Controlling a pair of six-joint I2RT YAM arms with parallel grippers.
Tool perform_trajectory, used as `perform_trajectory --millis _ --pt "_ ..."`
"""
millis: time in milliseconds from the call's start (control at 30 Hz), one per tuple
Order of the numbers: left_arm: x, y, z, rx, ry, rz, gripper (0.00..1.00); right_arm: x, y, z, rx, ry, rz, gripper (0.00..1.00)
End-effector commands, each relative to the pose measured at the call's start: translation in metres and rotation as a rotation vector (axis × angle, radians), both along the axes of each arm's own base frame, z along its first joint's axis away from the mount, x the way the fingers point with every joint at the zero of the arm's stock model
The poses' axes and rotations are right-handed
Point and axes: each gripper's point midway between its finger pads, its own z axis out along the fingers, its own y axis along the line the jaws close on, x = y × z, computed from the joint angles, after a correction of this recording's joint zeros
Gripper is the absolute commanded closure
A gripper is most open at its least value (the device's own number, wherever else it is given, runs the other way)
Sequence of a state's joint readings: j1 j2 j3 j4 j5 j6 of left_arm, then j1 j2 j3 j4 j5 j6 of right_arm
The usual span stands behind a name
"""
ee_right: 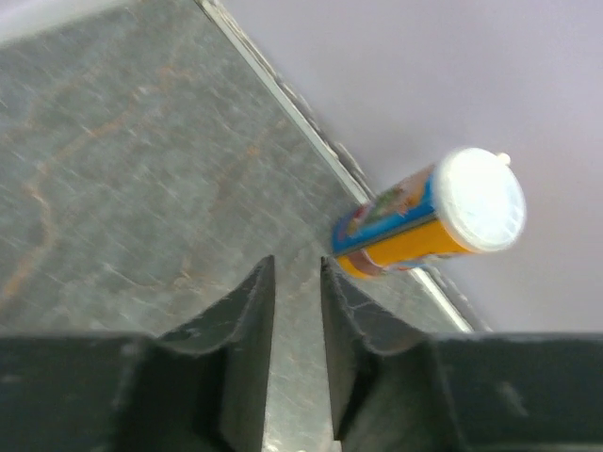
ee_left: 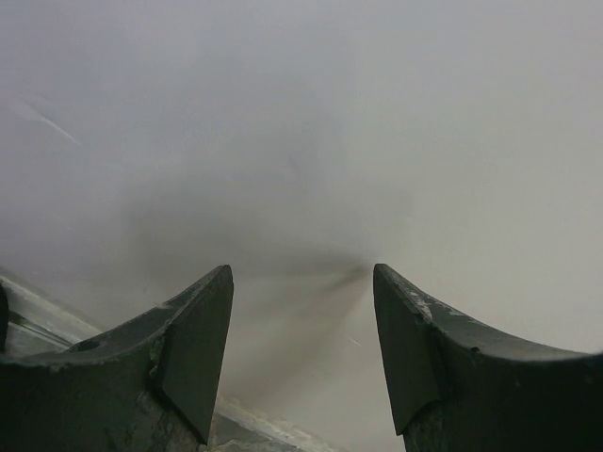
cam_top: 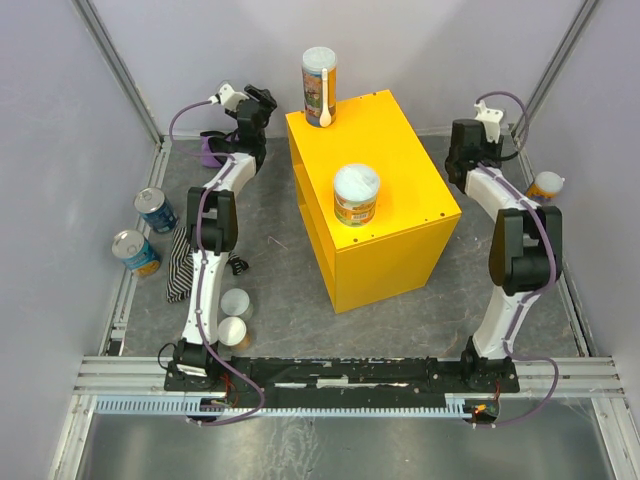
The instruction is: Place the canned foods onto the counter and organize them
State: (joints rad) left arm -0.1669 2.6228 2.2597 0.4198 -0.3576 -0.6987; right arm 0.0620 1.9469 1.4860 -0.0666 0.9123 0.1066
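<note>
The yellow counter (cam_top: 395, 235) stands mid-table. On its top are a tall colourful tube (cam_top: 319, 85) at the back edge and a short yellow tub with a white lid (cam_top: 356, 194). Two blue tins (cam_top: 155, 209) (cam_top: 135, 251) stand by the left wall. Two pale-lidded tubs (cam_top: 236, 303) (cam_top: 232, 331) sit beside the left arm. An orange tube with a white lid (cam_top: 545, 184) stands by the right wall and also shows in the right wrist view (ee_right: 424, 221). My left gripper (cam_top: 262, 98) (ee_left: 301, 282) is open, empty and faces the back wall. My right gripper (cam_top: 466, 150) (ee_right: 298, 266) is nearly shut and empty, left of that tube.
A striped black-and-white cloth (cam_top: 180, 262) lies on the floor left of the left arm. A purple cloth (cam_top: 211, 151) lies in the back left corner. Walls close in the table on three sides. The counter's hollow side faces left.
</note>
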Motion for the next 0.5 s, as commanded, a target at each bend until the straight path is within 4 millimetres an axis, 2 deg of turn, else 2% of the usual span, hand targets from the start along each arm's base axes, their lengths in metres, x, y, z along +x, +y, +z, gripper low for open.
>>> perform_trajectory --millis 0,167,333,467 --pt "-0.009 0.006 0.066 0.009 -0.119 0.016 0.32 -0.024 -0.026 0.036 -0.044 -0.048 0.011 0.72" --pt "-0.01 0.004 0.066 0.006 -0.116 0.009 0.32 -0.049 -0.07 0.038 -0.029 -0.039 -0.064 0.98" --pt "-0.015 0.005 0.073 0.022 -0.114 0.012 0.33 -0.046 -0.074 0.043 -0.011 -0.074 -0.04 0.99" --pt "-0.017 0.005 0.075 0.027 -0.111 0.013 0.32 -0.041 -0.075 0.073 -0.045 -0.111 -0.014 0.99"
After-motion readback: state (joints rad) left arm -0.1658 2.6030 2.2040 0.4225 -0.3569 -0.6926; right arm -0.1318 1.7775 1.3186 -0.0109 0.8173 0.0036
